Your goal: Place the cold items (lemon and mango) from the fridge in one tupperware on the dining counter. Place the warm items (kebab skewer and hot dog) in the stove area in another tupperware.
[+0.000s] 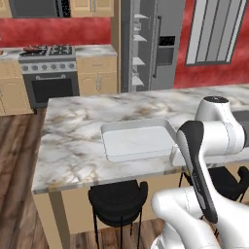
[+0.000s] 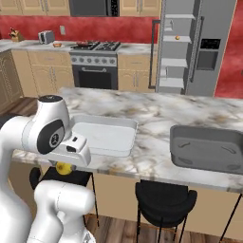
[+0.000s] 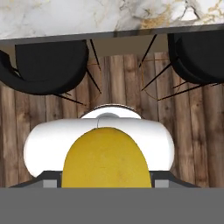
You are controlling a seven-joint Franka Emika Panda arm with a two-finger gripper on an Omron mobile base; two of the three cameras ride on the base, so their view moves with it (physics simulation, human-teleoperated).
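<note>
The lemon (image 3: 106,158) is plain yellow. On the counter (image 2: 161,116), white marble veined in brown and grey, lie a white tupperware (image 2: 105,135) and a dark grey tupperware (image 2: 207,148). Below its edge stand black stools (image 2: 164,198) on brown plank floor (image 3: 127,78).

Two black stools (image 3: 46,65) stand on the wood floor (image 3: 118,83); a toaster (image 2: 45,36) sits beside the stove (image 2: 95,64).

No readable text, labels, brands, numbers or signs on anything.
</note>
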